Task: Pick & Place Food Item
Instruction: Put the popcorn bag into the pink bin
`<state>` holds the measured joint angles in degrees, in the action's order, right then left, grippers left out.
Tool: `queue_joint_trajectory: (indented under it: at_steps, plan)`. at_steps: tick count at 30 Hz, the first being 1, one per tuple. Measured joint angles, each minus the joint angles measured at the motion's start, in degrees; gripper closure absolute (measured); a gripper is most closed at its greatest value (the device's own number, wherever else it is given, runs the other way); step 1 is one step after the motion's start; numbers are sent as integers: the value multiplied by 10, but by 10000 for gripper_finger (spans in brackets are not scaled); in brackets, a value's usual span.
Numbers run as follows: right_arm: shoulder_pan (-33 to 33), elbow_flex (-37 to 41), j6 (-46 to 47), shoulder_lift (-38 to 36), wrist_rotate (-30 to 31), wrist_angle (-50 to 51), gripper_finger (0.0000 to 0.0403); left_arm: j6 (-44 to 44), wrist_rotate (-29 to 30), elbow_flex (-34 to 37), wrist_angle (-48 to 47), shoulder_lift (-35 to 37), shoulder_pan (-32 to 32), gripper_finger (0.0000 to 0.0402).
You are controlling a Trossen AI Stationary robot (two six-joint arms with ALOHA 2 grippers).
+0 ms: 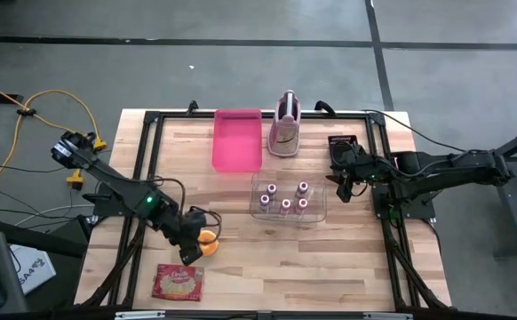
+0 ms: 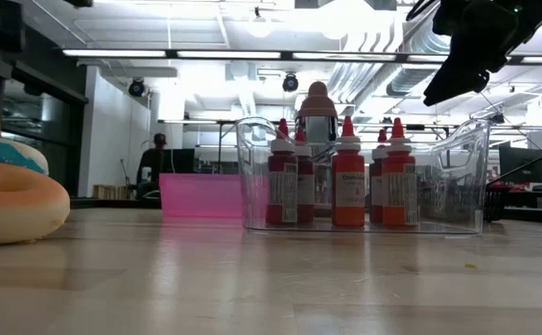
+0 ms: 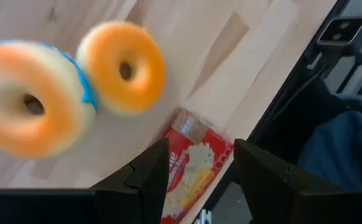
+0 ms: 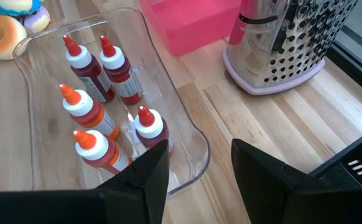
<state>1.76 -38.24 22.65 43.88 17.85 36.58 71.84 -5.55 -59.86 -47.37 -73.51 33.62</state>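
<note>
Donuts lie on the table just beside the left gripper, fingers parted, nothing held; lower squarely over the red snack packet before closing; right gripper waits open, empty, near the bottle bin.

Donuts orange, one with a blue stripe. Snack packet red with pale print. Tray pink. Bottles red, white caps, red tips, in clear bin. Grater perforated silver, lilac base. Table light wood.

2 dark, jointed arms; the left arm shows a small green light, and each ends in 2 black, angular fingers.
</note>
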Motion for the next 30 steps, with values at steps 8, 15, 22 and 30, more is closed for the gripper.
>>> queue_joint_trajectory:
  at_steps: [8, 15, 22, 30]
  plan:
    - [0, 0, 0, 0, 0, 0, 242, 35, 49, 0, -18, -6, 79, 228]
    - [0, 0, 0, 0, 0, 0, 242, 88, 99, 0, -42, -37, 147, 228]
    - [0, 0, 0, 0, 0, 0, 242, 104, 123, 0, -43, -61, 170, 228]
    - [0, 0, 0, 0, 0, 0, 242, 232, 119, 0, -38, -69, 167, 228]
